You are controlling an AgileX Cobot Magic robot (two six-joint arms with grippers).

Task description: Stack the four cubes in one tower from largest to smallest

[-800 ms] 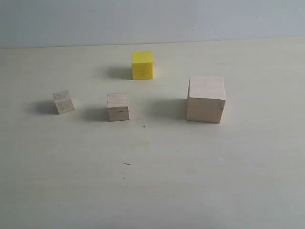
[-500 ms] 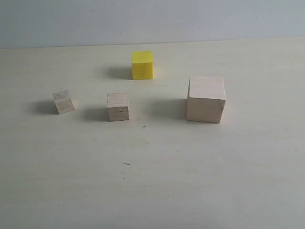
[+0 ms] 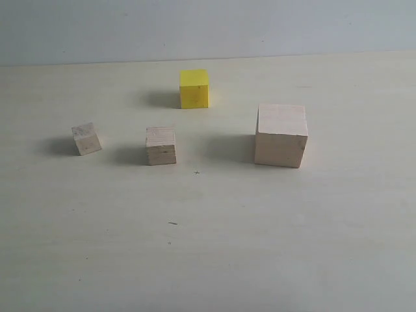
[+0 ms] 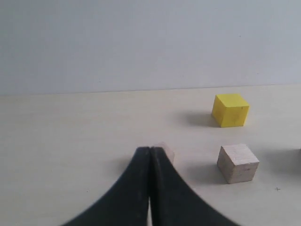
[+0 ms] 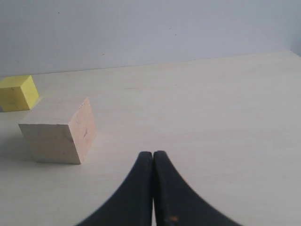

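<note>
Four cubes stand apart on the table. The large pale wood cube (image 3: 281, 136) is at the right, the yellow cube (image 3: 194, 88) at the back, the medium-small wood cube (image 3: 160, 145) in the middle, the smallest wood cube (image 3: 86, 138) at the left. No arm shows in the exterior view. My left gripper (image 4: 149, 151) is shut and empty; the smallest cube (image 4: 165, 151) peeks out behind its tips, with the medium-small cube (image 4: 238, 163) and yellow cube (image 4: 230, 109) beyond. My right gripper (image 5: 153, 155) is shut and empty, short of the large cube (image 5: 59, 130); the yellow cube (image 5: 18, 92) lies farther off.
The pale table (image 3: 208, 247) runs back to a plain grey wall (image 3: 208, 26). A small dark fleck (image 3: 173, 223) and a tiny cross mark (image 3: 197, 172) lie on the table in front of the cubes.
</note>
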